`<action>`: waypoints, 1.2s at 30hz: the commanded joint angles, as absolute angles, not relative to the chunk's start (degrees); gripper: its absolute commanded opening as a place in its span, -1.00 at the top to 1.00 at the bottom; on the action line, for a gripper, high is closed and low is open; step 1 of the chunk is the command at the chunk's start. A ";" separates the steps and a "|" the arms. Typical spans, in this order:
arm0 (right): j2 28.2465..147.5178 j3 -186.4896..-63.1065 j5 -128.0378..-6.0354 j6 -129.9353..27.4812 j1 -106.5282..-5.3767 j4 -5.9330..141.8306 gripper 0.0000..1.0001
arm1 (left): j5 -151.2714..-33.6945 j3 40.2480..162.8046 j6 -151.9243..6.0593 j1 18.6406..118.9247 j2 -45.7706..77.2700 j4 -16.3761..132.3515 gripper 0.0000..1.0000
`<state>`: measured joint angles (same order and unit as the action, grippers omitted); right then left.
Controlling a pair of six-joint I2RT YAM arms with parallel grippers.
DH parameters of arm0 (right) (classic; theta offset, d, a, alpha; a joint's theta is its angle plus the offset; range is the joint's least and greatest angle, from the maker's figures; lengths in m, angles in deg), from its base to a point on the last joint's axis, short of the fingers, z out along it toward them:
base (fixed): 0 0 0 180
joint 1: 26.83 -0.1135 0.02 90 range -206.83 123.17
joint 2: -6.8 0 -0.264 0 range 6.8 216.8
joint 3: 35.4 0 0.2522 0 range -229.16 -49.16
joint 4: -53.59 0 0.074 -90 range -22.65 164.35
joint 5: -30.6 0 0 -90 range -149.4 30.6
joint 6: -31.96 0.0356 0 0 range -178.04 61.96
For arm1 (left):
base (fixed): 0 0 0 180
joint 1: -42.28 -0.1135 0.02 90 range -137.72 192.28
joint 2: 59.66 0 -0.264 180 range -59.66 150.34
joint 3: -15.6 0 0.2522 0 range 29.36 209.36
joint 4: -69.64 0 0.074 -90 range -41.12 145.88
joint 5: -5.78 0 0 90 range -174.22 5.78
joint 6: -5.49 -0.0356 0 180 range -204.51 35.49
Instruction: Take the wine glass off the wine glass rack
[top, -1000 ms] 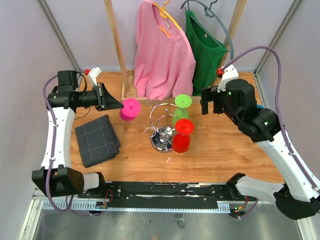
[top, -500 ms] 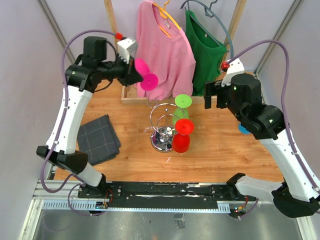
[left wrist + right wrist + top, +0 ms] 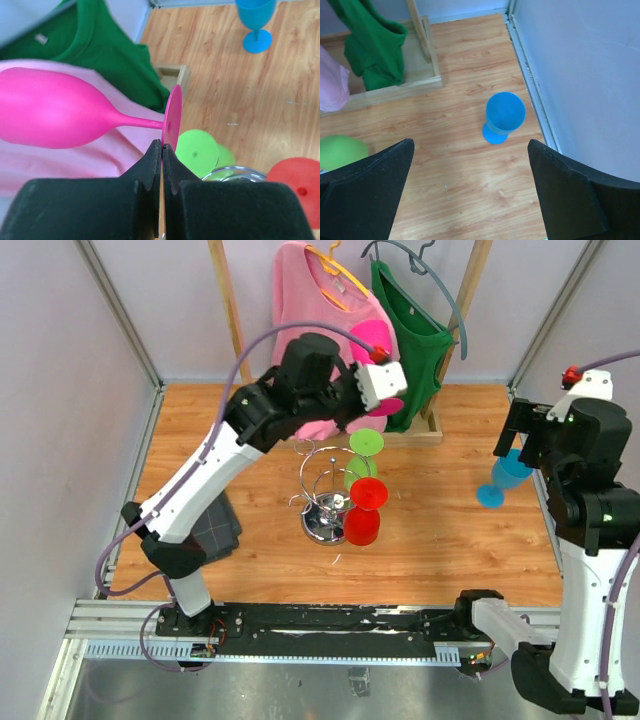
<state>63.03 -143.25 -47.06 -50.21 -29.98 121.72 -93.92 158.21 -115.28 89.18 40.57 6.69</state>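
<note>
Aloft, left fingers [image 3: 149,172] pinch glossy pink wine glass [image 3: 55,117] (flat round foot); right fingers [image 3: 365,187] splayed wide.

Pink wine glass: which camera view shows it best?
Left wrist: most of the pink wine glass shows, its foot pinched in the left tool. Top external catches only magenta slivers beside that tool; right wrist shows none of it.

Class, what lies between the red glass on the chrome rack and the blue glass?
Only bare wooden tabletop separates the red glass from the blue glass, as the top external view shows.
</note>
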 commanded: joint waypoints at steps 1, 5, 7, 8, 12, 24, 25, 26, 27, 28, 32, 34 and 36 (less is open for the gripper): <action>61.97 -146.31 -51.16 -53.26 -23.75 127.02 -0.96 | -87.33 156.80 -125.36 95.98 41.13 14.36 0.99; 61.40 -147.53 -51.32 -53.38 -22.63 128.53 -0.96 | -85.92 154.63 -128.87 101.53 41.63 17.49 0.99; 61.26 -148.28 -51.27 -53.49 -22.61 129.00 -0.96 | -85.34 152.05 -130.77 104.33 41.13 19.17 1.00; 61.33 -148.92 -51.22 -53.48 -22.61 129.30 -0.96 | -84.72 149.91 -131.84 105.67 40.56 20.76 1.00; 63.06 -153.92 -52.82 -53.47 -22.61 130.73 -0.97 | -81.11 135.40 -139.00 110.55 35.57 33.40 0.99; 70.00 -165.09 -66.23 -50.83 -22.61 135.34 -0.96 | -72.11 107.03 -158.74 117.78 30.63 68.16 0.99; 69.63 -163.80 -67.47 -50.27 -22.61 134.74 -0.97 | -72.20 106.09 -160.05 118.04 30.61 69.73 0.99; 69.70 -163.17 -68.62 -50.03 -22.61 134.58 -0.97 | -72.33 105.72 -160.74 118.23 30.66 70.44 0.99; 70.14 -163.30 -69.77 -50.10 -22.61 134.71 -0.97 | -72.56 105.47 -161.01 118.49 30.76 70.79 0.99; 70.83 -164.12 -70.79 -50.47 -22.61 135.27 -0.97 | -72.92 105.22 -161.20 118.75 30.78 71.08 0.99; 74.71 -170.76 -74.53 -53.47 -22.61 139.29 -0.97 | -73.81 102.41 -164.16 119.67 30.92 75.31 0.99; 76.19 -172.92 -76.21 -54.97 -22.61 140.70 -0.97 | -74.44 100.25 -166.02 120.01 31.04 77.93 0.99; 76.40 -173.07 -78.54 -55.22 -22.61 140.29 -0.96 | -75.14 97.20 -168.62 120.30 31.13 81.73 0.99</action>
<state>76.16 -170.11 -72.50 -52.85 -23.32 138.12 -73.74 101.47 -162.62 119.23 32.42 71.06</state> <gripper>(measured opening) 0.984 0.011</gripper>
